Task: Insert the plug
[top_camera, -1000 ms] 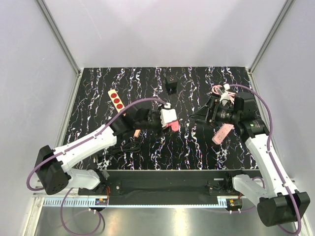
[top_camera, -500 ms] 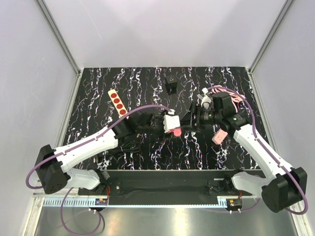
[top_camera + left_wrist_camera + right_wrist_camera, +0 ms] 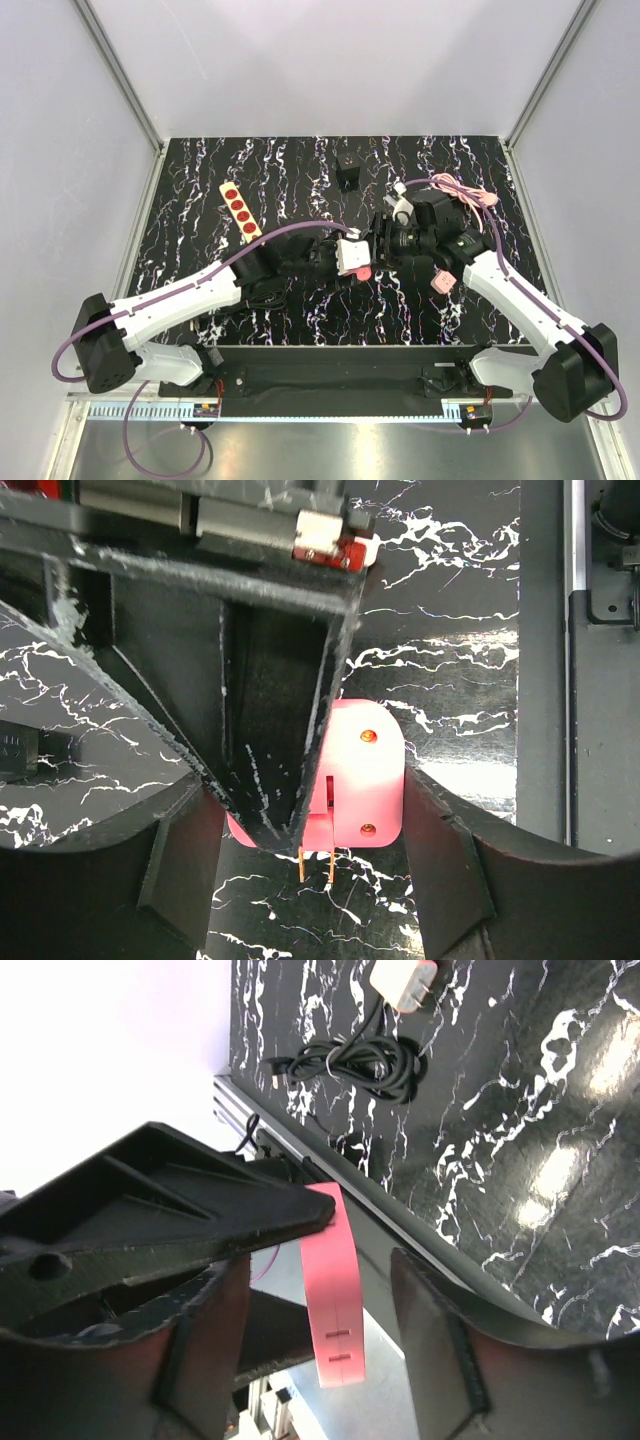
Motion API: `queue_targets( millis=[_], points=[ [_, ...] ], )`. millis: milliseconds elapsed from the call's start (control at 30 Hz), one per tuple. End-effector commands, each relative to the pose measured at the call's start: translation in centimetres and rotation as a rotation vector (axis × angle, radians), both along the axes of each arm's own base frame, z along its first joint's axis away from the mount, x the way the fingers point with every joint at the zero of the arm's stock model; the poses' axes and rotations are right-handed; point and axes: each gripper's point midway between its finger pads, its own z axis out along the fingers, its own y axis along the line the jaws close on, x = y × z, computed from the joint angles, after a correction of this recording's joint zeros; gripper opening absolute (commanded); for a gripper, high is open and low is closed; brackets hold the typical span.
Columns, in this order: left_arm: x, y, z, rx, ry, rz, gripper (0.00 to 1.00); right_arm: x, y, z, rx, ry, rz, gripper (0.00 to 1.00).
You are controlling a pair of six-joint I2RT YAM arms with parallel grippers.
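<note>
My left gripper is shut on a pink plug with two brass prongs, held above the table at its middle. My right gripper meets it from the right with its jaws apart. One black right finger crosses in front of the plug's left half. In the right wrist view a narrow pink strip with two short dark marks hangs between my right fingers, with a gap on each side. A black finger tip rests on its top. I cannot tell whether this strip is the plug seen edge-on.
A yellow power strip with red sockets lies at the far left. A small black block stands at the back. A coiled black cable with a white adapter lies front left. A pink piece shows under my right forearm.
My right gripper has swung left across the table to the left gripper. The left gripper has carried the plug a little right and nearer. The pink piece under the right arm has stayed.
</note>
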Motion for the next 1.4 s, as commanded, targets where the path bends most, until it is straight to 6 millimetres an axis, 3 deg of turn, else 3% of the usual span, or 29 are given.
queue_targets(
  millis=[0, 267, 433, 800, 933, 1033, 1067, 1100, 1167, 1200, 1300, 1367],
  points=[
    [0.5, -0.6, 2.5, -0.065, -0.071, 0.005, 0.00, 0.5, 0.6, 0.6, 0.040, -0.027, -0.026, 0.61],
    [0.5, -0.8, 2.7, -0.068, -0.080, 0.008, 0.00, -0.1, 1.7, 0.1, 0.053, -0.010, -0.005, 0.67],
    [0.3, -0.8, 2.7, -0.073, -0.080, -0.001, 0.00, -0.3, 2.3, 0.3, 0.092, -0.016, 0.003, 0.60],
    [0.1, -0.8, 2.8, -0.083, -0.083, -0.013, 0.00, -0.9, 2.9, -0.5, 0.090, 0.004, 0.036, 0.61],
    [-0.1, -0.8, 2.9, -0.087, -0.082, -0.020, 0.00, -1.0, 2.9, -0.6, 0.088, 0.000, 0.037, 0.52],
    [-0.1, -0.7, 3.3, -0.096, -0.082, -0.016, 0.00, -1.3, 3.0, -0.2, 0.115, -0.015, 0.058, 0.24],
    [-0.1, -0.7, 3.3, -0.099, -0.073, -0.002, 0.07, -1.3, 3.3, 0.2, 0.134, -0.032, 0.071, 0.04],
    [0.3, -0.7, 3.6, -0.109, -0.071, 0.019, 0.18, -1.4, 3.3, 0.2, 0.139, -0.035, 0.075, 0.00],
    [0.8, -0.5, 4.0, -0.121, -0.060, 0.069, 0.51, -1.4, 3.1, 0.7, 0.142, -0.057, 0.068, 0.00],
    [0.8, -0.3, 3.8, -0.110, -0.055, 0.073, 0.73, -1.3, 3.0, 1.0, 0.145, -0.073, 0.061, 0.00],
    [0.0, 0.7, 3.4, -0.069, -0.058, 0.048, 0.85, -1.7, 2.6, 2.9, 0.171, -0.135, 0.061, 0.00],
    [-0.6, 1.7, 3.8, -0.063, -0.080, 0.036, 0.87, -1.8, 2.5, 3.6, 0.182, -0.156, 0.061, 0.00]
  ],
)
